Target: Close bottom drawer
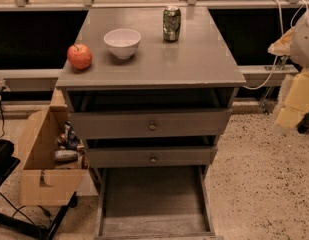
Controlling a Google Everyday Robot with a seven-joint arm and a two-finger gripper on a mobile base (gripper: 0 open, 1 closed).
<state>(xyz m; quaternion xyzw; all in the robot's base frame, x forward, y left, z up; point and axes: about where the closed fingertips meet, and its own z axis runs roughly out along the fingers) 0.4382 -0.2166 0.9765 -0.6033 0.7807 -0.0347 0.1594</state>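
Note:
The grey cabinet (194, 69) stands in the middle of the view with three drawers. The bottom drawer (153, 199) is pulled far out toward me, and its long flat tray interior is empty. Its front runs along the bottom edge of the view and its knob is out of sight. The two drawer fronts above it, each with a small round knob, also stand slightly out. My gripper (293, 104) is at the right edge, pale yellow, raised above the floor to the right of the cabinet and well away from the drawer.
A red apple (79, 56), a white bowl (122, 42) and a green can (171, 23) sit on the cabinet top. An open cardboard box (41, 159) with cans stands left of the cabinet. A black stand (4, 159) is at lower left. Speckled floor (264, 184) lies to the right.

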